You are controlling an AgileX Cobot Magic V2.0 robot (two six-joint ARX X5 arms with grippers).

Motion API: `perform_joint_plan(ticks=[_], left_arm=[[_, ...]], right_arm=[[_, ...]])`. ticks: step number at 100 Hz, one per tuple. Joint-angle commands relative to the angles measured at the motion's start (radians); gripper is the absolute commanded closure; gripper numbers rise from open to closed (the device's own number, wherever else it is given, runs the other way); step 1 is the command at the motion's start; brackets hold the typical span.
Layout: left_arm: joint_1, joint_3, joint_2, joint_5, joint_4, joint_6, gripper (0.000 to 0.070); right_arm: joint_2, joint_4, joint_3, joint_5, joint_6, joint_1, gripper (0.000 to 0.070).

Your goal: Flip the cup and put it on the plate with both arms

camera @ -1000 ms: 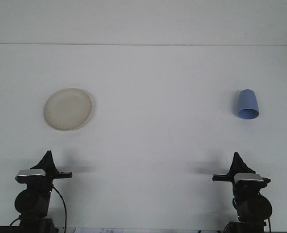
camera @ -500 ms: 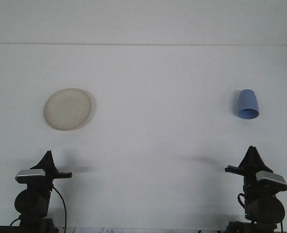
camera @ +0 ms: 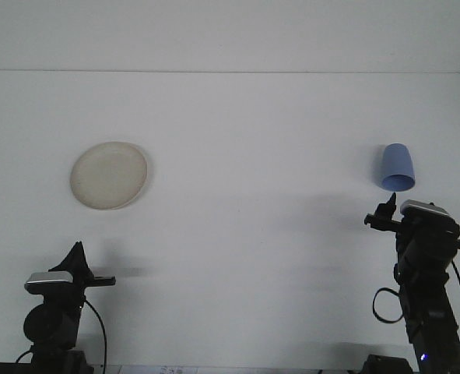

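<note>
A blue cup (camera: 398, 167) lies on its side at the right of the white table, its open mouth towards me. A cream plate (camera: 109, 174) rests flat on the left side. My right gripper (camera: 390, 204) is raised and reaches up to just below the cup's mouth, close to it but apart. My left gripper (camera: 77, 255) sits low at the front left, well below the plate.
The white table (camera: 245, 234) ends at a back edge where a white wall begins. Between plate and cup there is only bare surface.
My right arm has risen and moved forward from the front edge to just below the cup. The left arm, cup and plate have stayed put.
</note>
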Motion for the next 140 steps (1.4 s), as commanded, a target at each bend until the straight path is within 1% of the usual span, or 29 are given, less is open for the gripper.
perform_joint_plan(ticks=[1, 4, 9, 14, 21, 26, 32, 48, 69, 90, 105, 109, 113, 127, 131, 140], left_arm=[[0.001, -0.019, -0.002, -0.003, 0.014, 0.002, 0.0684], [0.001, -0.019, -0.002, -0.003, 0.014, 0.001, 0.0684], [0.001, -0.019, -0.002, -0.003, 0.014, 0.001, 0.0684], [0.001, -0.019, -0.002, -0.003, 0.014, 0.001, 0.0684], [0.001, -0.019, -0.002, -0.003, 0.014, 0.001, 0.0684], [0.001, -0.019, -0.002, -0.003, 0.014, 0.001, 0.0684], [0.001, -0.019, -0.002, -0.003, 0.014, 0.001, 0.0684], [0.001, -0.019, -0.002, -0.003, 0.014, 0.001, 0.0684], [0.001, -0.019, -0.002, -0.003, 0.014, 0.001, 0.0684], [0.001, -0.019, -0.002, -0.003, 0.014, 0.001, 0.0684], [0.001, -0.019, -0.002, -0.003, 0.014, 0.001, 0.0684], [0.001, -0.019, -0.002, -0.003, 0.014, 0.001, 0.0684], [0.001, -0.019, -0.002, -0.003, 0.014, 0.001, 0.0684], [0.001, -0.019, -0.002, -0.003, 0.014, 0.002, 0.0684], [0.001, -0.019, -0.002, -0.003, 0.014, 0.001, 0.0684], [0.001, -0.019, -0.002, -0.003, 0.014, 0.001, 0.0684]], right_arm=[[0.08, 0.023, 0.008, -0.002, -0.056, -0.031, 0.0184], [0.116, 0.04, 0.008, -0.008, -0.055, -0.05, 0.0187], [0.17, 0.07, 0.008, -0.039, -0.058, -0.083, 0.0204], [0.229, 0.121, 0.008, -0.086, -0.074, -0.122, 0.0234], [0.301, 0.19, 0.008, -0.158, -0.11, -0.171, 0.0239], [0.351, 0.24, 0.008, -0.195, -0.129, -0.198, 0.0239], [0.401, 0.293, 0.008, -0.219, -0.145, -0.22, 0.0239], [0.549, 0.472, 0.009, -0.291, -0.153, -0.27, 0.0239], [0.735, 0.599, 0.071, -0.341, -0.164, -0.283, 0.0239], [0.881, 0.618, 0.19, -0.347, -0.171, -0.283, 0.0239], [0.953, 0.638, 0.25, -0.369, -0.188, -0.283, 0.025], [0.965, 0.64, 0.262, -0.371, -0.193, -0.283, 0.0276], [0.977, 0.644, 0.273, -0.372, -0.197, -0.283, 0.0331], [1.01, 0.708, 0.282, -0.417, -0.196, -0.283, 0.059], [1.012, 0.712, 0.282, -0.423, -0.196, -0.283, 0.063], [1.012, 0.717, 0.282, -0.423, -0.196, -0.283, 0.0681]])
